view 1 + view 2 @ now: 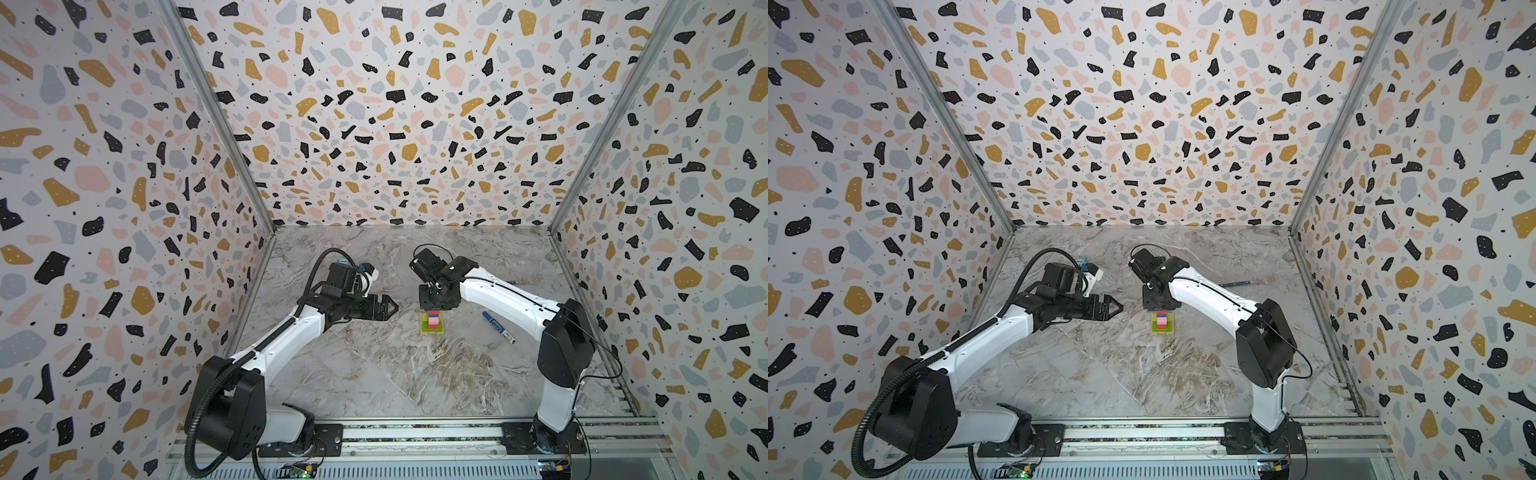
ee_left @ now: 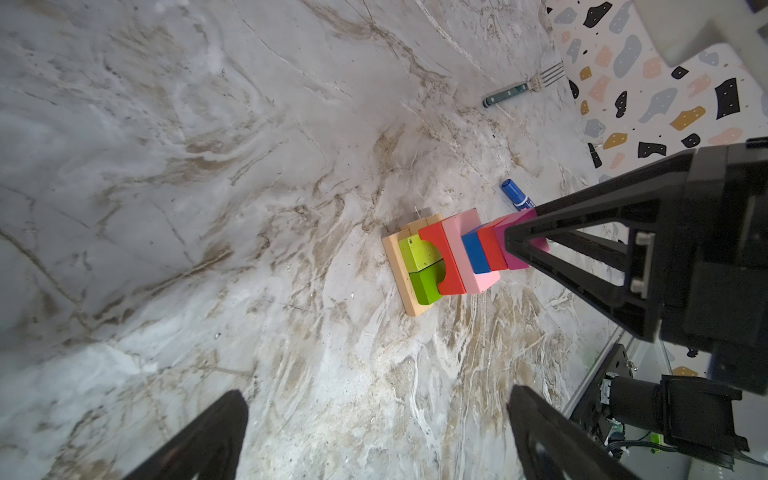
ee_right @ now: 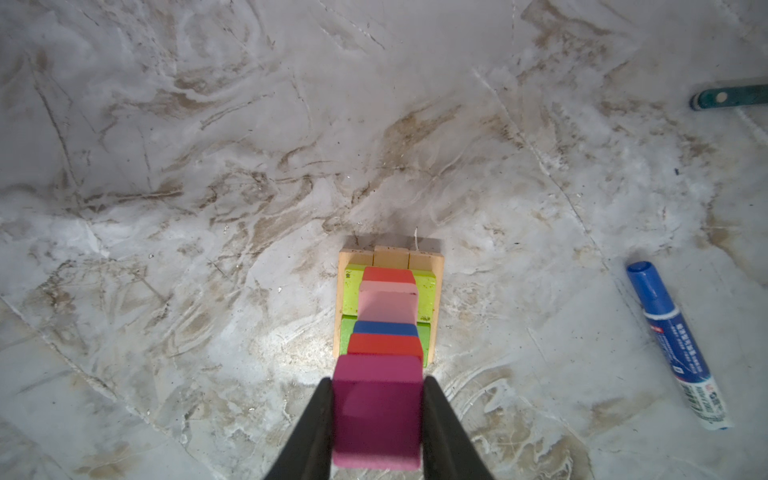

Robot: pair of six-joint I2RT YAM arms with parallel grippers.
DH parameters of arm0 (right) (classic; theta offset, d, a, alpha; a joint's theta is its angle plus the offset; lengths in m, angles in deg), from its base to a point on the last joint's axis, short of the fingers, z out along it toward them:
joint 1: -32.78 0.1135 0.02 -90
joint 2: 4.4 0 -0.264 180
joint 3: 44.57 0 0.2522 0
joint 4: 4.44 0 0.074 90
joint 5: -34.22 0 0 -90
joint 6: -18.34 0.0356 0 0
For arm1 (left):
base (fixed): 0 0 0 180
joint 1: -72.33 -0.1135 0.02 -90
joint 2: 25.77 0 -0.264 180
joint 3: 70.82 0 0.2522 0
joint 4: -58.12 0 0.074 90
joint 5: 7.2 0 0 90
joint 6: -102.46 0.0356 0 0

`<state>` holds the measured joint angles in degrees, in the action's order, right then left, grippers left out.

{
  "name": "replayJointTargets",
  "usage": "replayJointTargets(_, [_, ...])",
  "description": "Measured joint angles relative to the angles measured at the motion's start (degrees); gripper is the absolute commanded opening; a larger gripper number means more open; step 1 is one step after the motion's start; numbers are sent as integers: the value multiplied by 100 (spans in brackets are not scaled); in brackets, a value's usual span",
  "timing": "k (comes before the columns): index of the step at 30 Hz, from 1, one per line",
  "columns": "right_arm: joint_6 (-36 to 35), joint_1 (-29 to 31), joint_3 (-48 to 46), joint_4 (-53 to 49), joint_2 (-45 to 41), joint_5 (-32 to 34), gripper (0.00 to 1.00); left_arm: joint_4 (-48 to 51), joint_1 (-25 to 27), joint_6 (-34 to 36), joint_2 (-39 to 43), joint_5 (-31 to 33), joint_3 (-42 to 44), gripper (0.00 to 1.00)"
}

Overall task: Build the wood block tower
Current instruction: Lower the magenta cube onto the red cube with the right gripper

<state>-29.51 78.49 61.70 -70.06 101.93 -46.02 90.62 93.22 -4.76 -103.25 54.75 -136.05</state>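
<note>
The tower point(image 1: 432, 323) point(image 1: 1163, 324) stands mid-table: a tan base point(image 3: 390, 255), lime-green blocks point(image 3: 426, 291), a red piece point(image 2: 440, 257), a pink block point(image 3: 386, 305), a blue cube point(image 2: 476, 253) and an orange-red cube point(image 3: 384, 345). My right gripper point(image 3: 378, 382) point(image 1: 433, 308) points straight down over the tower. It is shut on the magenta cube point(image 3: 376, 411) point(image 2: 515, 259), which sits against the orange-red cube at the top. My left gripper point(image 2: 376, 397) point(image 1: 392, 308) hovers left of the tower, open and empty.
A blue-capped marker point(image 1: 498, 327) point(image 3: 677, 345) lies to the right of the tower. A fork point(image 2: 523, 85) point(image 1: 1246, 283) lies farther back, near the right wall. A pale blue box point(image 1: 1084, 262) shows partly behind the left arm. Patterned walls close three sides.
</note>
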Motion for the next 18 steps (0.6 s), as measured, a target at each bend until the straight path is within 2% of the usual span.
replayJointTargets(18, [-4, 2, -2, -2, 0, 7, 48, 0, 0, 0, 0, 0, 0, 99])
